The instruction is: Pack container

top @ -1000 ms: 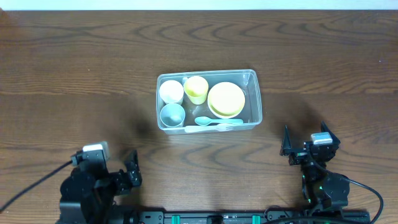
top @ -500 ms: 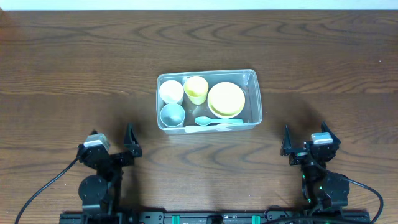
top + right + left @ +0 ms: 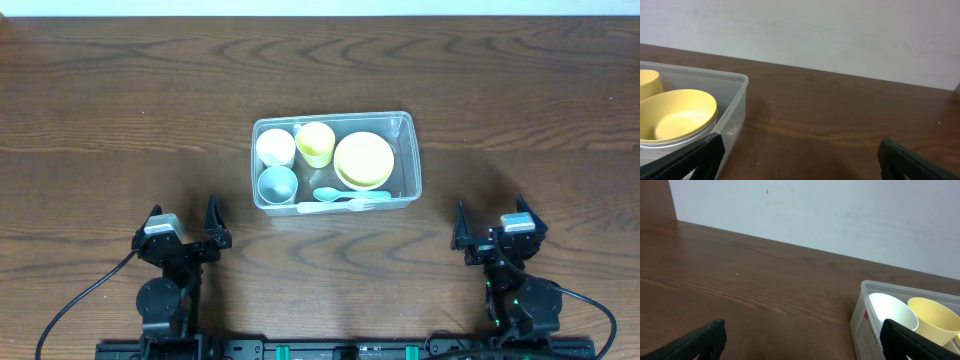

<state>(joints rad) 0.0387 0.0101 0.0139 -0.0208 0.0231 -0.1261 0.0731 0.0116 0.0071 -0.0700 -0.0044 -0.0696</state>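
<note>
Seen from overhead, the container (image 3: pixel 404 160) sits at frame centre on the table (image 3: pixel 120 120), holding cups (image 3: pixel 316 143), a bowl (image 3: pixel 363 159) and a spoon (image 3: pixel 340 196), while the left hand (image 3: pixel 182 218) and right hand (image 3: pixel 490 222) rest wide open and empty near the lower edge; a low reach could likely shove the light tub askew.

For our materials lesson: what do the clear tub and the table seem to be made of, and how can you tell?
The container: probably clear, glossy plastic; its smooth rim catches the light. The table: dark wood or wood-look laminate, unclear which; wavy grain lines, low sheen.
</note>
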